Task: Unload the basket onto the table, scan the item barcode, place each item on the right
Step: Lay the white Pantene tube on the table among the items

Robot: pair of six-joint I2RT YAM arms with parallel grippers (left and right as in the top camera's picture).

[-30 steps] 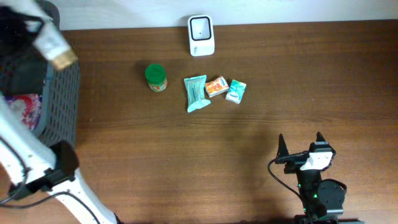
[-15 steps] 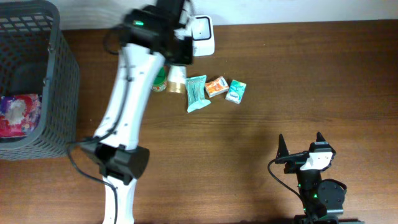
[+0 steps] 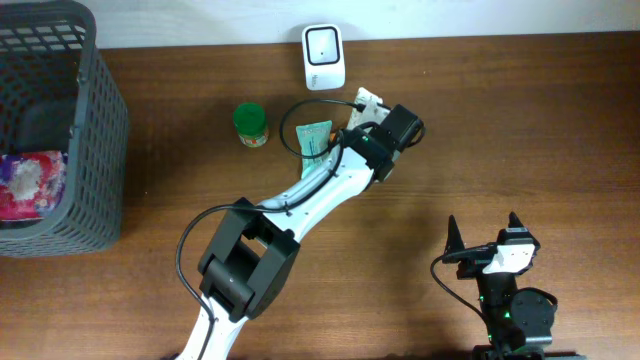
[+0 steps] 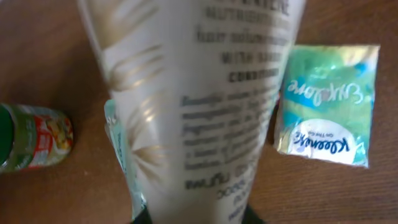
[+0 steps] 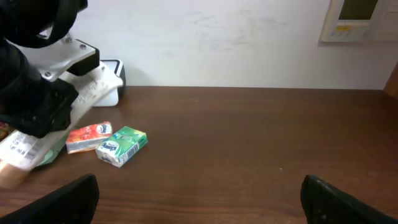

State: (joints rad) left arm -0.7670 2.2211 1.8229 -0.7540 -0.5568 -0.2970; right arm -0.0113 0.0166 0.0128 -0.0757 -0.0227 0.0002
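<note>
My left gripper [image 4: 196,218] is shut on a white tube with dark print [image 4: 199,93], which fills most of the left wrist view. From overhead the gripper [image 3: 378,118] hovers over the row of items, the tube's end [image 3: 366,100] pointing toward the white scanner [image 3: 323,57]. The right wrist view shows the tube [image 5: 68,115] slanting above the orange pack [image 5: 88,137]. Below the tube lie a green tissue pack [image 4: 326,106] and the orange pack. My right gripper [image 3: 485,235] rests open at the front right, nothing between its fingers.
A dark mesh basket [image 3: 100,130] stands at the left edge with a red and white packet [image 3: 30,185] inside. A teal pouch [image 3: 315,140] lies beside the jar [image 3: 250,125]. The left arm stretches diagonally across the table's middle.
The left arm swung from above the basket at the far left, past the scanner, to over the items right of the pouch, carrying the tube.
</note>
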